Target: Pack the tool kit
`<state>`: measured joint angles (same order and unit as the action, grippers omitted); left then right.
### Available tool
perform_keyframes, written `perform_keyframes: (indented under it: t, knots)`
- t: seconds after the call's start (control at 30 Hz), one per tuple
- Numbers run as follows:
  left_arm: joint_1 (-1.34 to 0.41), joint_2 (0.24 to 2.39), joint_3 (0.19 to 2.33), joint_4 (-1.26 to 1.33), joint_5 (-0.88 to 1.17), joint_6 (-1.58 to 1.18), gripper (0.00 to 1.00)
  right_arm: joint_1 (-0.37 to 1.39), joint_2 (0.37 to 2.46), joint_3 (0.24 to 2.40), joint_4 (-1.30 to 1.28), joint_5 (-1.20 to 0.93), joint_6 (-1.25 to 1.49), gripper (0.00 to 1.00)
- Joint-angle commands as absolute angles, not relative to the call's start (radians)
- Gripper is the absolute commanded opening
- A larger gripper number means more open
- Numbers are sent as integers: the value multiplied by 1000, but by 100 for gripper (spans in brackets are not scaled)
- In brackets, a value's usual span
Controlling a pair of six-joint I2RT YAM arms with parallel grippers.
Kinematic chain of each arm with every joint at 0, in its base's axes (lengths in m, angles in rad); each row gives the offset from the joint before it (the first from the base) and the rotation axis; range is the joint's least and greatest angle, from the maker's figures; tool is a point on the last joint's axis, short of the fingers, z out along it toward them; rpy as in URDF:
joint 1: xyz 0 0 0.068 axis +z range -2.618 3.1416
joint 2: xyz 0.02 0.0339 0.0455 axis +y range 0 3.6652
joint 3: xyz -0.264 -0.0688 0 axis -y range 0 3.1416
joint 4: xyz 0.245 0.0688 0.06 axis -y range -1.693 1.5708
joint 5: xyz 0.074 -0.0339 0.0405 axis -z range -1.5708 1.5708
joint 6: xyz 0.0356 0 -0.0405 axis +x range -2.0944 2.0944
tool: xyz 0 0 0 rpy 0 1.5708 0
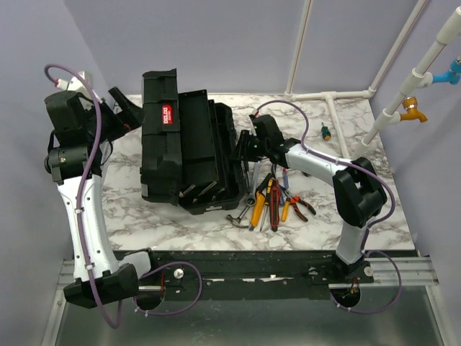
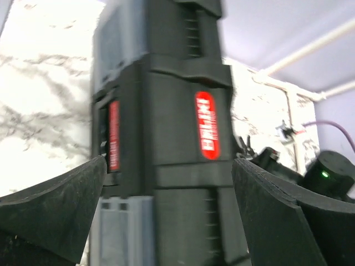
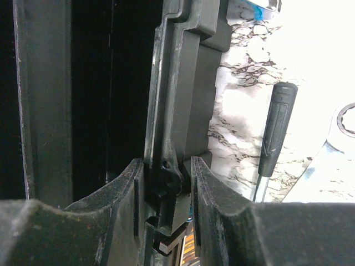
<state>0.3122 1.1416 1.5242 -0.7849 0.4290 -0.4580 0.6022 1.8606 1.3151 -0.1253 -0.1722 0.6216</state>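
Top: the box (image 1: 189,155) lies open on the worktop (image 1: 374,216), few pieces (image 1: 198,191) inside, most hand tools (image 1: 272,205) heaped right of it; packing looks barely begun.
Left wrist: left tool (image 2: 166,183) spread apart, facing the box lid (image 2: 166,111).
Right wrist: right tool (image 3: 166,177) clamped on the box rim (image 3: 180,111).

— From where is the whole scene viewed?
— From above and behind; the surface (image 1: 144,216) is looked down on from afar.
— And the wrists?
— The toolbox (image 1: 184,148) is shared by all three views: its labelled outside is faced closely from the left, its rim even closer from the right.
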Motion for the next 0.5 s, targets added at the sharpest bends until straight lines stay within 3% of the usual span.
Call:
perform_keyframes:
  t: [0.0,0.23,0.47]
  knots:
    - [131,1170,1663,-891,270,-428,99,563,1810,1309,-169,-45,643,1]
    - [-190,1360,1901,-1089,-102,-347,99,562,1813,1307,-163,-58,644,1]
    - [-383,1638,2216,-1344,-473,-295,93,563,1819,1298,-152,-68,649,1]
